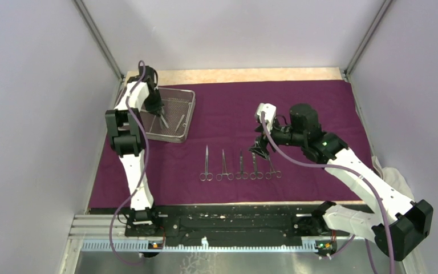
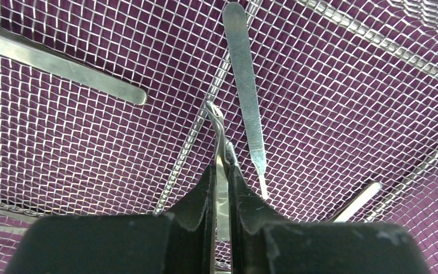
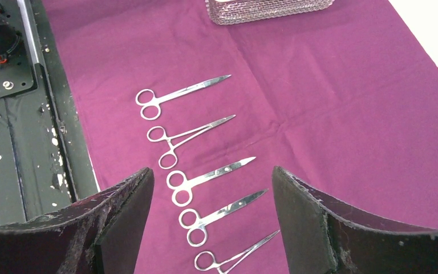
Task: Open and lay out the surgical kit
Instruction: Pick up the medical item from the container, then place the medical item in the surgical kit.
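Observation:
The dark purple cloth wrap (image 1: 296, 108) lies spread flat over the table. The silver wire-mesh tray (image 1: 183, 97) stands on its far left part. My left gripper (image 1: 161, 112) reaches down into the tray and is shut (image 2: 223, 171) on a slim steel instrument (image 2: 222, 197), its tip near the mesh floor. Three more steel instruments lie in the tray: a tweezers-like one (image 2: 244, 85), a flat one (image 2: 63, 69) and one at the right (image 2: 356, 201). Several scissor-like instruments (image 1: 240, 168) lie in a row on the cloth. My right gripper (image 1: 260, 147) hovers open and empty (image 3: 211, 171) over that row (image 3: 205, 177).
A white cloth (image 1: 396, 177) lies crumpled off the wrap's right edge by the right arm. The black base rail (image 1: 228, 220) runs along the near edge and shows in the right wrist view (image 3: 11, 114). Frame posts stand at the far corners.

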Controlling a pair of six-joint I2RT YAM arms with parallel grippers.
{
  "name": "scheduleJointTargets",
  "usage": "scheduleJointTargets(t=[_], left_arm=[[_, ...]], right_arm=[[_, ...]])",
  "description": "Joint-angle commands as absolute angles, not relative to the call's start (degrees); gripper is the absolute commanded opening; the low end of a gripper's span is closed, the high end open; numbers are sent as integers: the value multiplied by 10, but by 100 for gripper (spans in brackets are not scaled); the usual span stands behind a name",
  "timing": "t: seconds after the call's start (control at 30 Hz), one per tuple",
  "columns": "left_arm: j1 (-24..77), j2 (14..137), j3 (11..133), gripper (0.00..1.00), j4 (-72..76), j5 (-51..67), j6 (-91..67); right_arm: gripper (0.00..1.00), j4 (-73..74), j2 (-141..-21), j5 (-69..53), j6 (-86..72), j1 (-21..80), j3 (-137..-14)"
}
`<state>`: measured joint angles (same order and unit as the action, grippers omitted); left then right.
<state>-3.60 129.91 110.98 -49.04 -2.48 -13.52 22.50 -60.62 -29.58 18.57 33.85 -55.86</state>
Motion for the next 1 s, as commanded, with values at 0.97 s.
scheduleJointTargets(t=[0.97], left_arm=[[109,890,675,0,194,541,-533]], right_arm=[[72,163,-825,-447,-291,272,-765]])
